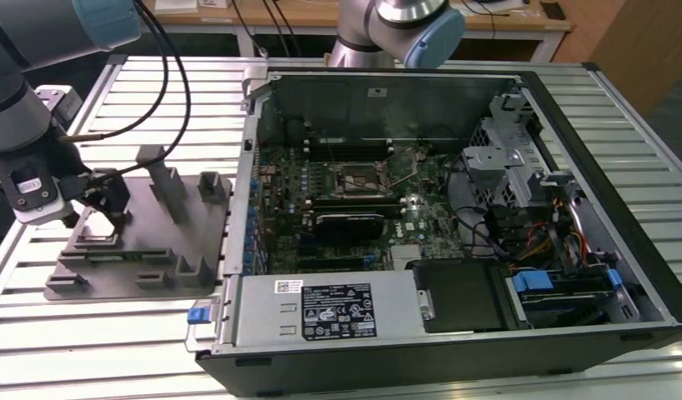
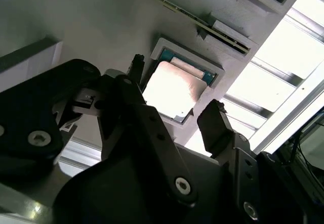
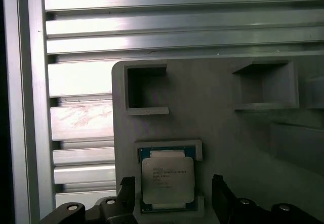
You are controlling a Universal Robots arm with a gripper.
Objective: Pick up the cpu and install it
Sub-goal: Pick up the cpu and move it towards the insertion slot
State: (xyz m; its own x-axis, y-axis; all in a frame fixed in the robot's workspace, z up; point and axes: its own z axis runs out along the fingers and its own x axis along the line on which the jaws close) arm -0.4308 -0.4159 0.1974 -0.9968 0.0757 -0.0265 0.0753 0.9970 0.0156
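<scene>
Pickup stage, we judge: gripper (image 3: 172, 196) sits low over the grey tray (image 3: 217, 133), jaws spread apart w/ nothing held, one each side of the cpu (image 3: 167, 179). Cpu lies flat in its shallow square pocket (image 2: 215, 72) by the tray's edge, metal lid up, not yet lifted. In both wrist views we see a gap between each jaw and the chip. A clean grab would, we reckon, need the jaws square on opposite edges and low enough to bite below the lid w/o catching the pocket rim or tipping the chip. Install spot, the motherboard socket (image 1: 358, 177), is well apart toward the exterior view's right, inside the open pc case (image 1: 430, 367); we can't tell if its lever is up. In the way, as we see it: the tray's upright blocks (image 1: 163, 187) near the gripper, the case wall (image 1: 250, 167) between tray and board, and the black cables (image 1: 177, 75) hanging off the arm.
</scene>
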